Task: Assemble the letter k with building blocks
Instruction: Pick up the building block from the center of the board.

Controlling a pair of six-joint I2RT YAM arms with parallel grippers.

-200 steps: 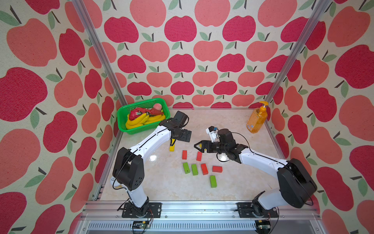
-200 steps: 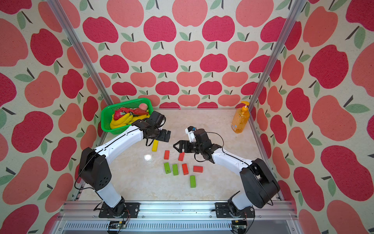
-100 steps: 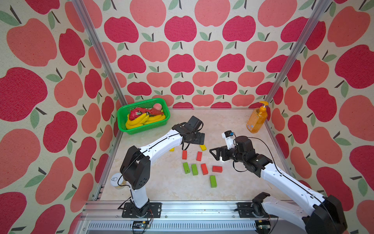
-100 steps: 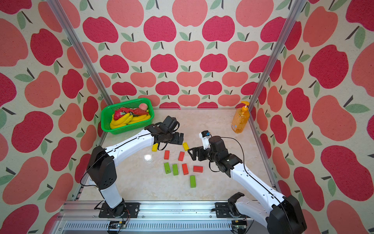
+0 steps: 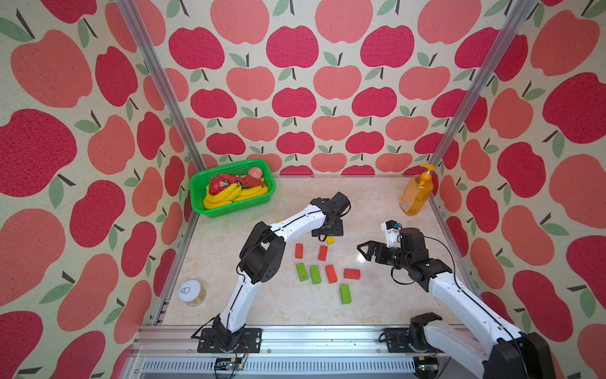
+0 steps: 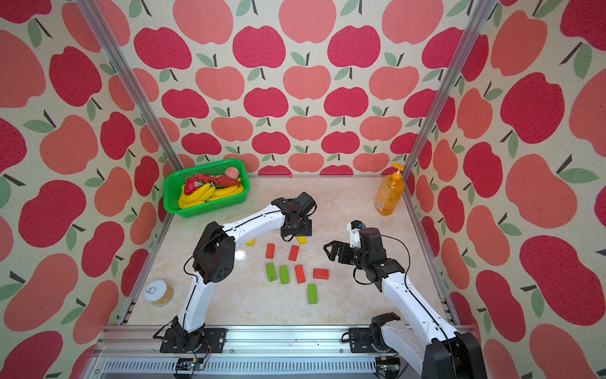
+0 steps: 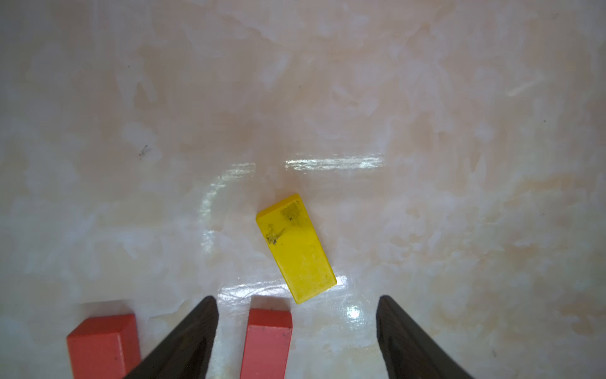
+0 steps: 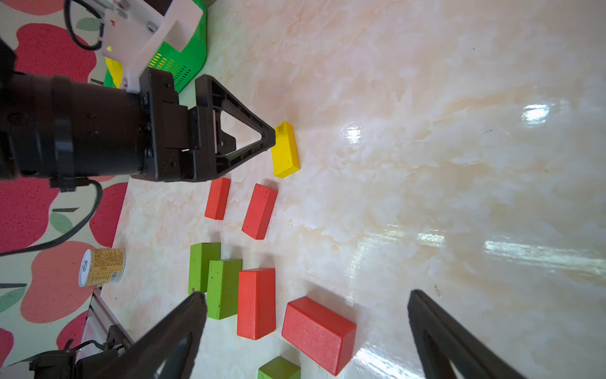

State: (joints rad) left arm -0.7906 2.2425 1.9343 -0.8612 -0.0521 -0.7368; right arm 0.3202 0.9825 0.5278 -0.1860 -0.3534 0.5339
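Landmark: I place everything from the green basket. It sits in the far corner of the table on the left arm's side, with bananas and other fruit in it.
Left gripper: out from the basket toward the middle of the table, pointing down at the surface. I see its jaws standing apart with a fair gap, gripping nothing.
Yellow brick: flat on the table just ahead of the left fingertips. From the right wrist camera one tip sits right at the brick's end, and I can't tell whether it touches.
Second yellow brick: nearer the basket than the first, mostly hidden under the left arm.
Red bricks: four, all lying flat. Two lie side by side but apart, just beyond the yellow brick as I go away from the basket. The other two lie farther on toward the arm bases.
Green bricks: two lie close beside each other next to a red one. The third lies alone, the farthest brick from the basket.
Letter k: not yet built. I see only loose, separate bricks.
Right gripper: well away from the basket on the right arm's side, hovering above the table and aimed toward the bricks. Its jaws are spread wide and empty.
Soap bottle: in the far corner opposite the basket.
Can: upright at the table edge on the basket's side, near the left arm's base.
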